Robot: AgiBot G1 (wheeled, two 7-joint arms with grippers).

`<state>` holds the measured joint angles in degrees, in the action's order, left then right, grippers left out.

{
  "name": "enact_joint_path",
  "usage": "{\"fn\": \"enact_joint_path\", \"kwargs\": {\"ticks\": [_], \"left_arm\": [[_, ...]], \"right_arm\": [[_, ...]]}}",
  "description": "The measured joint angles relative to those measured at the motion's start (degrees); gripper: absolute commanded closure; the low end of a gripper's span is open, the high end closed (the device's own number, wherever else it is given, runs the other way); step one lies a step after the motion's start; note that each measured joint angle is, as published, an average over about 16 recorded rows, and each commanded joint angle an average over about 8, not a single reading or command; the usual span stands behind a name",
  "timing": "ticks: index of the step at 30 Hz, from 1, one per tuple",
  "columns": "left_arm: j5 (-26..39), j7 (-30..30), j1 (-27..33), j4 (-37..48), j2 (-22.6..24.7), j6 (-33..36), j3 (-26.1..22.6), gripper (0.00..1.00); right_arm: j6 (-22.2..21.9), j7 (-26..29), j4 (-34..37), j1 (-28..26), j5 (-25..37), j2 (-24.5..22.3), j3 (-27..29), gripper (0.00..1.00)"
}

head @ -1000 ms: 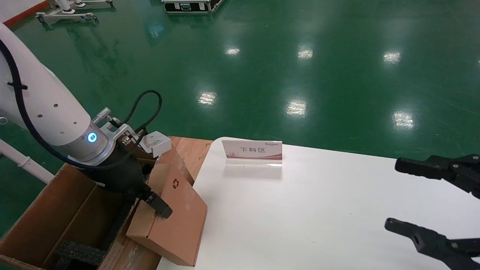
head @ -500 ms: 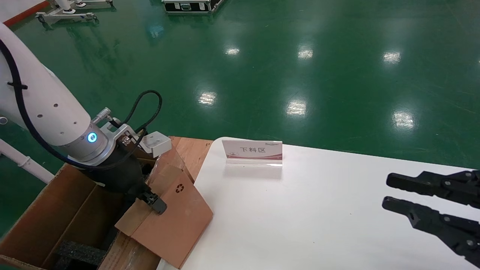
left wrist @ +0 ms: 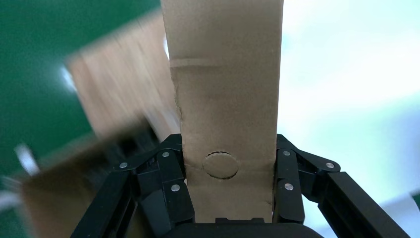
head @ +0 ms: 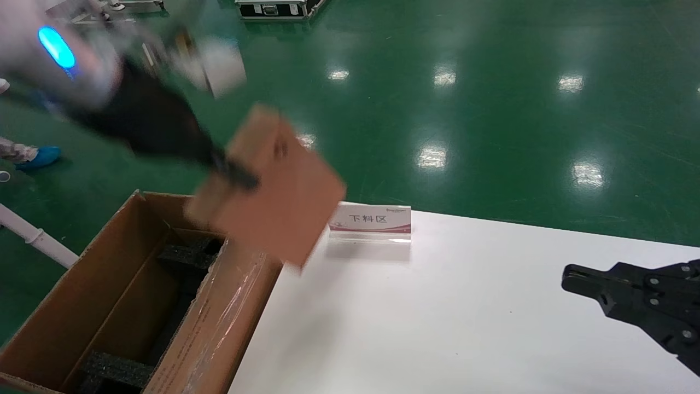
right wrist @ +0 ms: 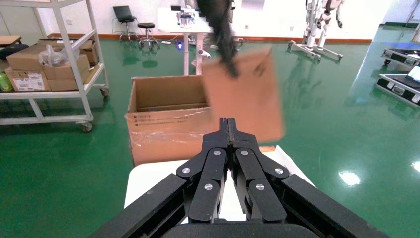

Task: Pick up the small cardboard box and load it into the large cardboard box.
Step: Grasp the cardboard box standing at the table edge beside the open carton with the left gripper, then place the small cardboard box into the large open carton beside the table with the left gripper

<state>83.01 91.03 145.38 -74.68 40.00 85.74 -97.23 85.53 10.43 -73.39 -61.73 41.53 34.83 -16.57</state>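
My left gripper (head: 235, 171) is shut on the small cardboard box (head: 279, 189) and holds it in the air, tilted, above the far right corner of the large cardboard box (head: 71, 290). In the left wrist view the small box's narrow edge (left wrist: 225, 99) sits clamped between the fingers (left wrist: 163, 183). The large box stands open at the table's left, with black foam blocks (head: 117, 369) inside and shiny tape (head: 229, 306) on its side. In the right wrist view both boxes show, the small one (right wrist: 245, 101) above the large one (right wrist: 168, 121). My right gripper (head: 571, 273) is shut and empty over the table at the right.
A white table (head: 437, 317) carries a small sign stand (head: 371, 221) near its far edge. Green floor lies beyond. The right wrist view shows a shelving cart with cartons (right wrist: 49, 64) off to one side and a white table (right wrist: 198, 20) farther back.
My left gripper has lifted the small box quickly up and away from the large box's edge, uncovering the carton's far end. My right gripper has closed from wide open to shut.
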Motion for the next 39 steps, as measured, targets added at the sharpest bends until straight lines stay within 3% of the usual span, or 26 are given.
{"fn": "enact_joint_path", "kwargs": {"ticks": [5, 11, 19, 28, 39], "left_arm": [[1.7, -2.3, 8.2, 1.7, 1.9, 2.9, -0.4, 1.0], [2.4, -5.4, 16.4, 3.5, 2.9, 5.8, -6.5, 1.0], [-0.4, -6.8, 23.7, 3.4, 1.4, 7.9, -20.8, 1.0], [-2.3, -3.5, 26.7, 0.8, -2.9, 8.5, -31.8, 1.0], [0.2, 0.6, 25.0, -2.4, -9.5, 7.0, -34.9, 1.0]], "right_arm": [[0.0, 0.0, 0.0, 0.0, 0.0, 0.0, 0.0, 1.0], [0.0, 0.0, 0.0, 0.0, 0.0, 0.0, 0.0, 0.98], [0.0, 0.0, 0.0, 0.0, 0.0, 0.0, -0.1, 0.0], [0.0, -0.1, 0.0, 0.0, -0.1, 0.0, -0.1, 0.0], [-0.1, -0.1, 0.0, 0.0, -0.1, -0.1, -0.1, 0.0]]}}
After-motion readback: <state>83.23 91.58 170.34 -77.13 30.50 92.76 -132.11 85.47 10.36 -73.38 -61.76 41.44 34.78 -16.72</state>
